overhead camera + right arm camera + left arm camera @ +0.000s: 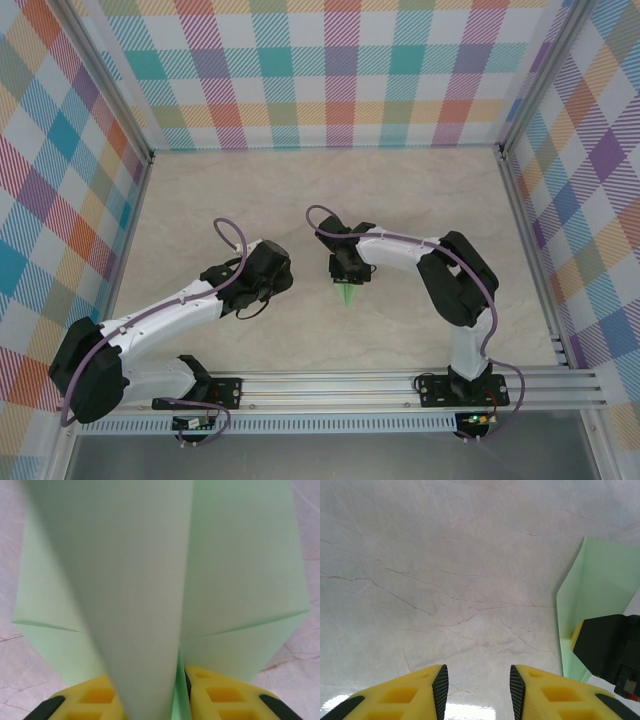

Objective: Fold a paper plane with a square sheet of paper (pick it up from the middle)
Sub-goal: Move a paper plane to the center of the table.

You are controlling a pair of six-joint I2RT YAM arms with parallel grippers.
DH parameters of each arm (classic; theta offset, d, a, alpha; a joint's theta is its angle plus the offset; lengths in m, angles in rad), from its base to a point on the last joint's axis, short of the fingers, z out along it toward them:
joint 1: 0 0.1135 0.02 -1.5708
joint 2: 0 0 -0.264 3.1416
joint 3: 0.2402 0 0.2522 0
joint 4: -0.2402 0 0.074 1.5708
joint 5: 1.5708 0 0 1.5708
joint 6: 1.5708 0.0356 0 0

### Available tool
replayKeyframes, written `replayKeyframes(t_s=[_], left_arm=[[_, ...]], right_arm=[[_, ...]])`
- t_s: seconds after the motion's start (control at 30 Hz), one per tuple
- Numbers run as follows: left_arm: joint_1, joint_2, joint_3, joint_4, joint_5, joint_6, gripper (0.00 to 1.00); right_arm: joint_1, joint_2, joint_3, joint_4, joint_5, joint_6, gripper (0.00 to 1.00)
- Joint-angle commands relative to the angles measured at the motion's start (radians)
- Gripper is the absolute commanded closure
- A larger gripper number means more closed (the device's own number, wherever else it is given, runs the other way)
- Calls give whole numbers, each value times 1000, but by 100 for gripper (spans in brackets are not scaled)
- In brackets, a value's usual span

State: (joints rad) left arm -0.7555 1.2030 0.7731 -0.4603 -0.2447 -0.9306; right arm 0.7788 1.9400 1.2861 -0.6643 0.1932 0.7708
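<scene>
I am watching the left arm [170, 310] stretching from its base at the near left corner up and rightward toward the table's middle, its wrist sitting low. The left gripper [479, 680] is hanging with its yellow fingers [420, 692] spread apart, black pads facing each other and nothing between them. The right arm [400, 245] is rising from its base at the near right, bending at the elbow and reaching leftward toward the centre. The right gripper [150, 680] is pointing nearly straight down at the table. A folded paper sheet [145, 580] is standing between its fingers [225, 697] and covering the gap, so I am not making out whether they are pinching it.
</scene>
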Motion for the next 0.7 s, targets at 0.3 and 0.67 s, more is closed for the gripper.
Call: replayKeyframes(t_s=[0.3, 0.67], left_arm=[[7, -22, -9, 21, -1, 16, 56], [7, -24, -8, 17, -32, 46, 52]], right_arm=[[-6, -273, -26, -97, 42, -58, 52], [-19, -722, -225, -99, 451, -72, 19]])
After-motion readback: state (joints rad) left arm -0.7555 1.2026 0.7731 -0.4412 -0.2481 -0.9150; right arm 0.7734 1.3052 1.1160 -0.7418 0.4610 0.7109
